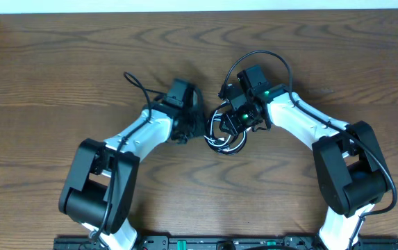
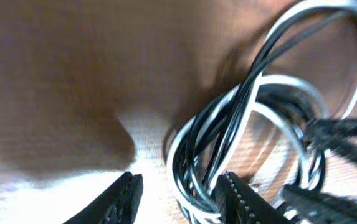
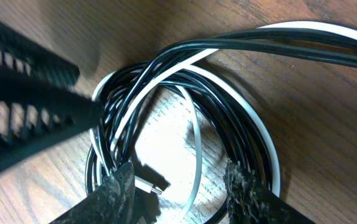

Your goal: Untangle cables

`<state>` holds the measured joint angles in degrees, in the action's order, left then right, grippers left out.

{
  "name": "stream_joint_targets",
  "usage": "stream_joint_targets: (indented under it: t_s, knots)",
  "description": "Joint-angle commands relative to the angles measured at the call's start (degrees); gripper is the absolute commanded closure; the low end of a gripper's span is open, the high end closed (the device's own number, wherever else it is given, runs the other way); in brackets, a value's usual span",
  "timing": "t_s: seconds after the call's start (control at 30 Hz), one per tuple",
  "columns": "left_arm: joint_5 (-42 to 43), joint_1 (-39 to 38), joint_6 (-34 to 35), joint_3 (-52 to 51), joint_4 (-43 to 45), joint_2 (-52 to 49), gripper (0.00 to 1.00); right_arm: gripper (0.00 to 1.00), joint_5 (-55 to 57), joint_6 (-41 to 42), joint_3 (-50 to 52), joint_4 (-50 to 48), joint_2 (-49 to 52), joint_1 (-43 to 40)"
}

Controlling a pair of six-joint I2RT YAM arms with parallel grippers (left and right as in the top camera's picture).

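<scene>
When seen from above, hard to make out much of the cables (image 1: pixel 225 142) on the table (image 1: pixel 60 62), with the top of the bundle tucked under the black head of the right arm. Cannot count the cords there. Very blurry from the left wrist, and cut off at the bottom and right edges. Hard to tell black cord from shadow in that view. Much sharper from the right wrist, yet cut off at the right and the bottom too.

For the left gripper (image 2: pixel 178 196), jaws partly apart, not wide. Low bend of the coil between them, right up against the finger (image 2: pixel 240 199) at the right of the view, with bare wood next to the other one. Not squeezed. For the right gripper (image 3: pixel 178 186), jaws partly apart as well, set down around some strands. Between them a white cord, a small plug end (image 3: pixel 155 186) and bare wood. Black cords just beside one finger; cannot tell if touching.

Lies as a small round coil, flat on the wood, between the two grippers. No clear long side to the coil itself. Sends a bunch of black and white strands out toward the upper right in the right wrist view.
</scene>
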<state>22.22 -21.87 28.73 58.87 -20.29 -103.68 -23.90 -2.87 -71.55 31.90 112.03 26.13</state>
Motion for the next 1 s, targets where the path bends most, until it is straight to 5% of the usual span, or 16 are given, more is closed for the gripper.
stream_joint_targets:
  t_s: [0.0,0.37,0.47,0.67,0.97]
  knots:
    - [1.3,0.2,1.0,1.4,-0.2,-0.4,0.57,0.57,0.0,0.7,-0.2,0.0,0.6,0.2]
    - [-4.9,-3.4,3.5,1.2,-0.8,-4.8,0.6,0.55,0.0,0.7,-0.2,0.0,0.6,0.2]
    - [-4.7,-3.5,3.5,1.2,-0.8,-6.0,0.79,0.55,0.0,0.7,-0.2,0.0,0.6,0.2]
    - [-4.5,-2.5,3.5,1.3,-0.8,-5.8,0.92,0.55,1.7,0.7,-0.2,0.3,0.6,0.2]
    - [12.2,6.3,3.3,1.3,-0.4,-4.7,0.92,0.51,5.8,0.5,-0.2,1.4,0.6,0.2]
